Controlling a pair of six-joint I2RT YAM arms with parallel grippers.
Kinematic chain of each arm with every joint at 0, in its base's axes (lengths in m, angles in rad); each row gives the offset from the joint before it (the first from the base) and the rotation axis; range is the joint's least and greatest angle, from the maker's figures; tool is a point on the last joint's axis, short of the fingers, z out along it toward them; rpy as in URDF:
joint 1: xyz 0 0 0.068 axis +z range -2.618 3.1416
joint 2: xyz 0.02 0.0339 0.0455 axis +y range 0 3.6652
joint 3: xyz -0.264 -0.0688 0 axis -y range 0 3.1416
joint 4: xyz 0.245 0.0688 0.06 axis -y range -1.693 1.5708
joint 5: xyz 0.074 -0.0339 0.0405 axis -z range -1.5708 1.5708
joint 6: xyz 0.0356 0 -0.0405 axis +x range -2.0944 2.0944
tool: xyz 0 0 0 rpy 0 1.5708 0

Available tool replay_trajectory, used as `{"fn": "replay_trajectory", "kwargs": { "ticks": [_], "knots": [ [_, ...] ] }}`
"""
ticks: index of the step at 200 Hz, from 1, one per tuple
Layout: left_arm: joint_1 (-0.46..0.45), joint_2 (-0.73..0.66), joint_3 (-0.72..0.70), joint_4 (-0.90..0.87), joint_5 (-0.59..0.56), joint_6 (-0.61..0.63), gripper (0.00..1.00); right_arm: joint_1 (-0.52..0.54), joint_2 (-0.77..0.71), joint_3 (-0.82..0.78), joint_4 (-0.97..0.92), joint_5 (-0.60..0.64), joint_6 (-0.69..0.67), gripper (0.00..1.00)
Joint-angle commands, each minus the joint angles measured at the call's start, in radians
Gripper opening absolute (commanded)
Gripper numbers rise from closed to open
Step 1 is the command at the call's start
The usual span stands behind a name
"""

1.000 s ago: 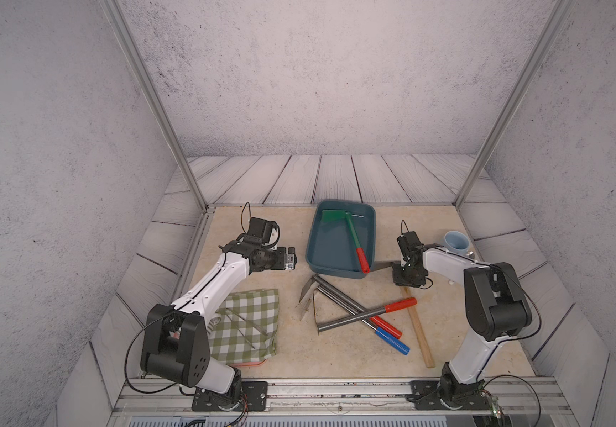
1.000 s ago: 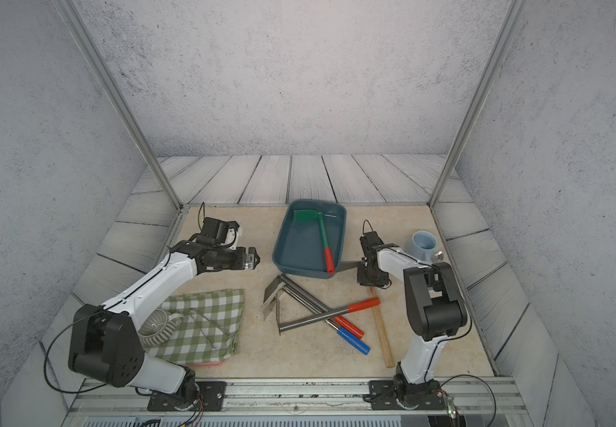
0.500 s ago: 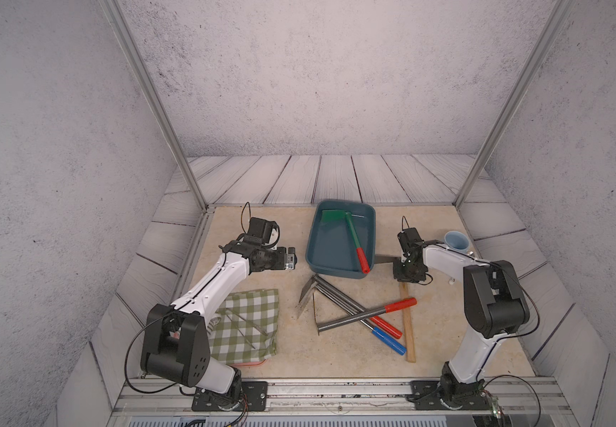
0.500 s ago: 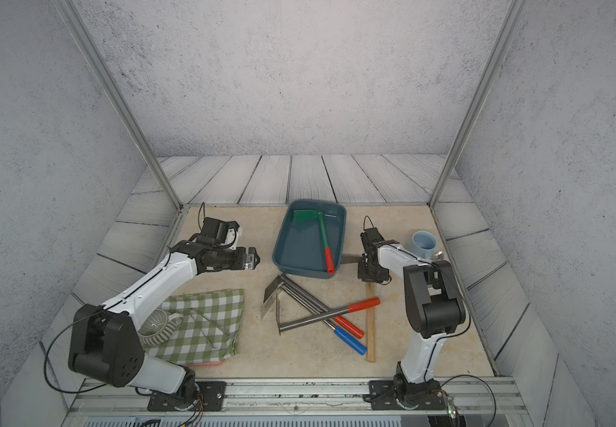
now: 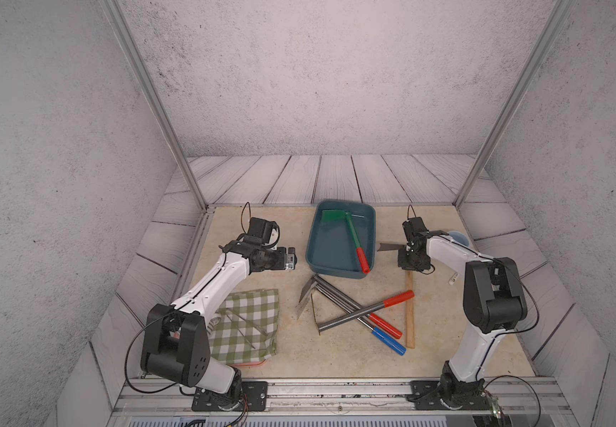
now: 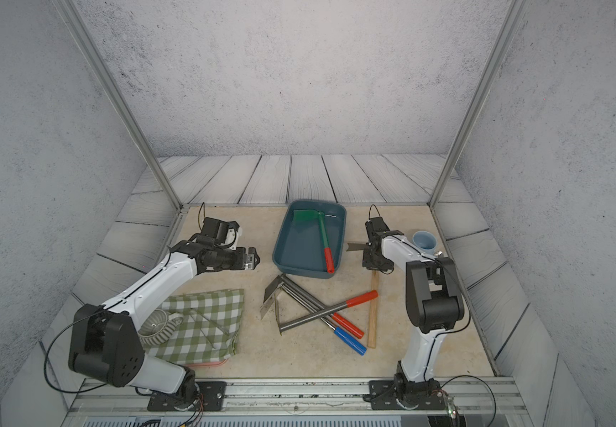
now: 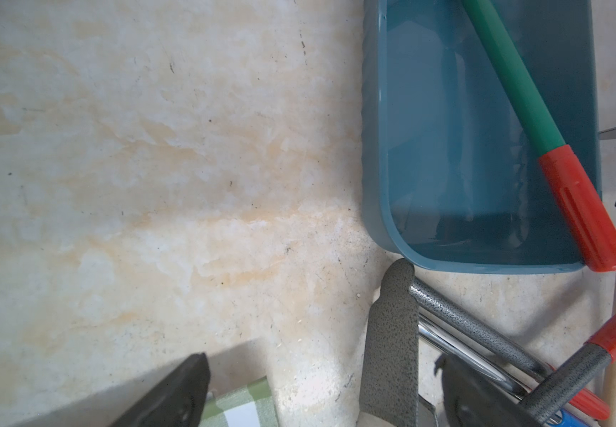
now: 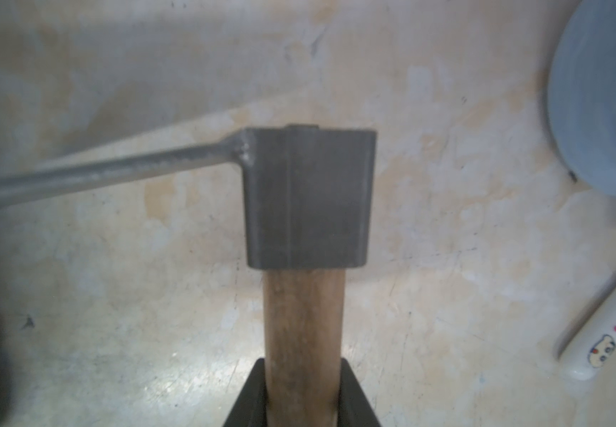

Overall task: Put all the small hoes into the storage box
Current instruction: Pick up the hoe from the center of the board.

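Both top views: table [image 5: 254, 229] with the storage box [image 5: 332, 271] mid-back and a green hoe [image 5: 351, 231] lying inside. Wooden-handled hoe [image 5: 409, 314] sits outside the box, just right of it, blade pointing at the box wall. My right gripper [image 8: 301, 364] clamps its handle just below the metal head. Left gripper [image 5: 291, 259] is spread wide, holding nothing, left of the box.

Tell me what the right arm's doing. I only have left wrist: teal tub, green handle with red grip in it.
Observer: Right gripper is shut on the wooden-handled hoe, just below its metal head.
Operator: Over the tub yet?
Observer: No. In both top views the hoe is beside the storage box, blade tip near its rim.
Operator: Anything behind that arm?
Observer: A light blue mug, on the side away from the box.
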Motion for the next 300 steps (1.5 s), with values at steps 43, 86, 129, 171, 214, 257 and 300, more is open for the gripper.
{"fn": "replay_trajectory", "kwargs": {
  "ticks": [43, 86, 129, 171, 214, 257, 300],
  "knots": [
    [-0.005, 0.013, 0.019, -0.014, -0.004, 0.006, 1.0, -0.011, -0.064, 0.055, 0.035, 0.107, -0.002, 0.06],
    [-0.005, 0.013, 0.019, -0.012, -0.003, 0.006, 1.0, -0.01, -0.134, 0.056, 0.053, 0.16, -0.007, 0.05],
    [-0.005, 0.012, 0.014, -0.007, -0.004, 0.006, 1.0, -0.01, -0.196, 0.076, 0.049, 0.158, -0.016, 0.06],
    [-0.005, 0.009, 0.012, 0.002, 0.009, 0.006, 1.0, -0.008, -0.222, 0.151, 0.002, 0.107, -0.03, 0.05],
    [-0.005, 0.008, 0.011, 0.008, 0.014, 0.004, 1.0, 0.008, -0.205, 0.268, -0.072, 0.058, -0.054, 0.04],
    [-0.005, 0.012, 0.013, 0.004, 0.014, 0.005, 1.0, 0.04, -0.173, 0.381, -0.134, 0.006, -0.062, 0.03],
    [-0.005, 0.014, 0.014, 0.004, 0.013, 0.005, 1.0, 0.094, -0.112, 0.501, -0.179, -0.047, -0.067, 0.03]
  ]
}}
